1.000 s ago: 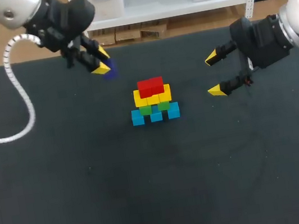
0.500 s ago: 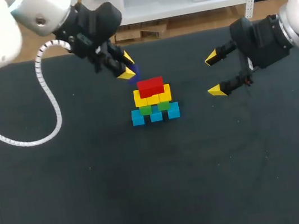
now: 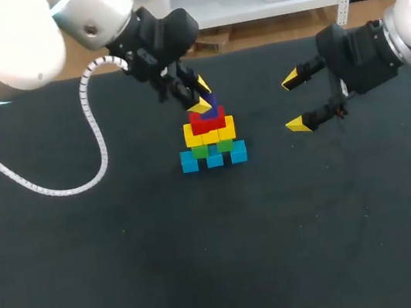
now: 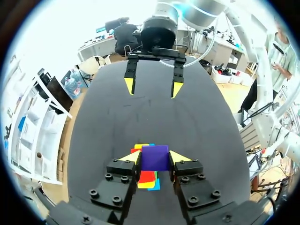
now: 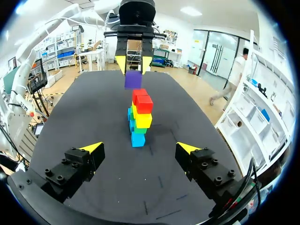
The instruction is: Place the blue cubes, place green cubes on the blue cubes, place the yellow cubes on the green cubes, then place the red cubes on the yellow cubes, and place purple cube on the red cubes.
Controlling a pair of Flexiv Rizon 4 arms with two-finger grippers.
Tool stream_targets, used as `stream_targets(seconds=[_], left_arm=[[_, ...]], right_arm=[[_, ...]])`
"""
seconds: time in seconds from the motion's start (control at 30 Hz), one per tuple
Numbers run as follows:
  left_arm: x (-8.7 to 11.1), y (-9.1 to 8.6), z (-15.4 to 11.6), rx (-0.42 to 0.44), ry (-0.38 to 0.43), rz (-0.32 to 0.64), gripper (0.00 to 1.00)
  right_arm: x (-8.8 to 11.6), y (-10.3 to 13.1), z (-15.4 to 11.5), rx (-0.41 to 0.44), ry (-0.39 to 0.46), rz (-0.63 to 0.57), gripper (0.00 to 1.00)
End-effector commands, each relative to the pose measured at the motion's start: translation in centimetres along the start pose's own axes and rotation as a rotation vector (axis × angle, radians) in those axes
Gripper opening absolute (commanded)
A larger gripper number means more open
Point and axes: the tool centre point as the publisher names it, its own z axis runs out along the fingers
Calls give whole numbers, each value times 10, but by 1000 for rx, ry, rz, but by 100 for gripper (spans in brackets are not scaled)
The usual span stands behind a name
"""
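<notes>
Left gripper (image 3: 199,96): pinches the purple cube (image 3: 213,110) between its two yellow tips, just over the stack's top; the arm comes in from 10 o'clock in the head view.
Purple cube: directly above the red cubes (image 3: 202,124); I cannot tell whether it touches them.
Stack: blue cubes (image 3: 214,158) on the table (image 3: 127,252), then green cubes (image 3: 211,149), then yellow cubes (image 3: 210,133), red cubes uppermost.
Right gripper (image 3: 293,102): fingers spread wide, at 3 o'clock of the stack, well apart from it.
</notes>
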Motion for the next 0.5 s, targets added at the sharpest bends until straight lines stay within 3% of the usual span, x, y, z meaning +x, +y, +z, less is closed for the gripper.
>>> stream_targets(seconds=[0.03, 0.5], left_arm=[[-1, 11, 7, 19, 10, 0, 0], [9, 17, 4, -37, 51, -19, 0]], right_arm=[[0, 0, 0, -1, -2, -1, 100], [0, 0, 0, -1, -2, -1, 100]])
